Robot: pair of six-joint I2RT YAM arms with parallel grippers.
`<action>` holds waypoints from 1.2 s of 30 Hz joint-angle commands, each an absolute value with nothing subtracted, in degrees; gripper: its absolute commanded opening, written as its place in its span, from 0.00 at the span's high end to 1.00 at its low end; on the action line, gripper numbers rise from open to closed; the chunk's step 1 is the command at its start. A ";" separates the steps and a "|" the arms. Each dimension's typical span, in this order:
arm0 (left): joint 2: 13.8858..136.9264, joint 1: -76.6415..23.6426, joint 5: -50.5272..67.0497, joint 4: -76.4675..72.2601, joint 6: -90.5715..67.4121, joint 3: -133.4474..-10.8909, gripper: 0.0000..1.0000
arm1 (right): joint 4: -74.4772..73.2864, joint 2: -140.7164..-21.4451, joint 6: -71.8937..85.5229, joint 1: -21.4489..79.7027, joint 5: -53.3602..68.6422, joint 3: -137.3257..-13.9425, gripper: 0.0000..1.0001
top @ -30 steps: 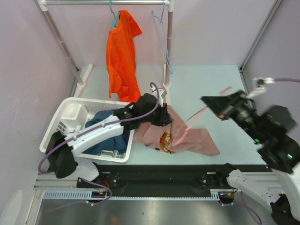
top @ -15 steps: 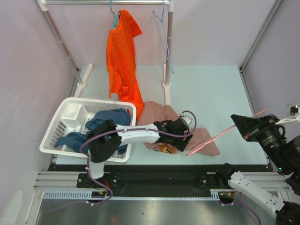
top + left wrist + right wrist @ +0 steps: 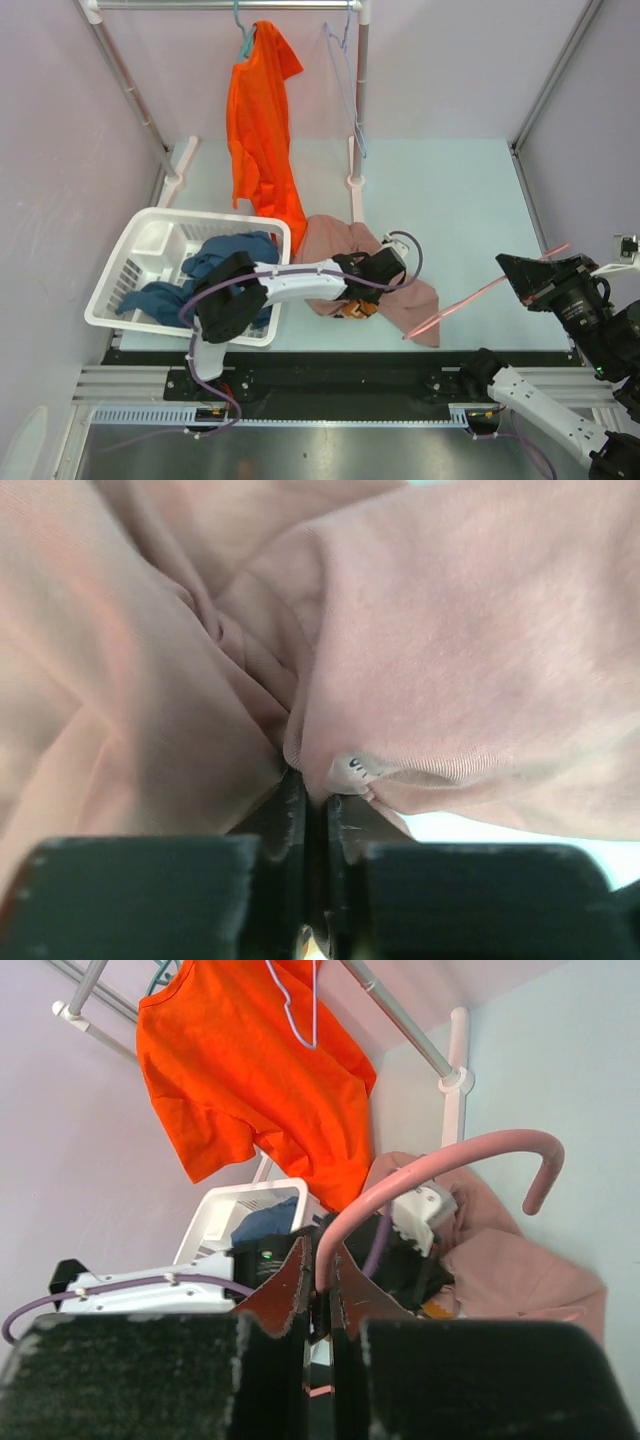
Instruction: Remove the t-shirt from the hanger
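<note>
The pink t-shirt [image 3: 412, 297] lies crumpled on the table beside the basket. My left gripper [image 3: 385, 272] is down on its middle. In the left wrist view the left gripper [image 3: 318, 792] is shut on a fold of the t-shirt [image 3: 450, 650], next to a small label. My right gripper [image 3: 515, 270] hovers at the right and is shut on the pink hanger [image 3: 480, 296]. That hanger slants down-left, its far end at the shirt's near right corner. In the right wrist view the right gripper [image 3: 322, 1252] pinches the hanger [image 3: 440, 1165], which shows bare of cloth.
An orange t-shirt [image 3: 262, 130] hangs on a teal hanger from the rail at the back. An empty blue hanger [image 3: 352, 90] hangs to its right. A white basket [image 3: 140, 250] holding blue clothes stands at the left. The rack's post [image 3: 354, 175] rises just behind the pink shirt.
My left gripper moved down onto the shirt, then shut on a fold. My right gripper drew the hanger right, out of the shirt. The shirt's right corner has bunched inward.
</note>
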State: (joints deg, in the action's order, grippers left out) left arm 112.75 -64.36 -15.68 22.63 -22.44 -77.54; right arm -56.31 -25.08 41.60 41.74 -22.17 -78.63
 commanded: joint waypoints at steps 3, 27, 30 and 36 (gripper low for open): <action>89.67 -58.19 -19.69 30.31 -15.22 -80.58 1.00 | -55.72 -24.17 42.01 42.28 -24.34 -77.61 1.00; 46.14 -24.28 -44.14 43.77 -8.35 -74.14 1.00 | -50.01 -26.72 40.69 42.89 -23.03 -72.42 1.00; 48.33 -12.34 -36.41 46.66 -14.22 -66.74 1.00 | -49.66 -26.81 40.69 42.89 -22.94 -71.98 1.00; 42.37 -0.18 -40.33 45.89 -22.50 -60.21 1.00 | -50.10 -26.98 40.69 42.89 -22.33 -72.07 1.00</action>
State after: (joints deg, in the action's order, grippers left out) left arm 49.15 -3.88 -36.71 48.71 -16.78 -60.95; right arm -52.75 -26.15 41.25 42.59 -22.55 -71.92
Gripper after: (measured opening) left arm 0.037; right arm 0.066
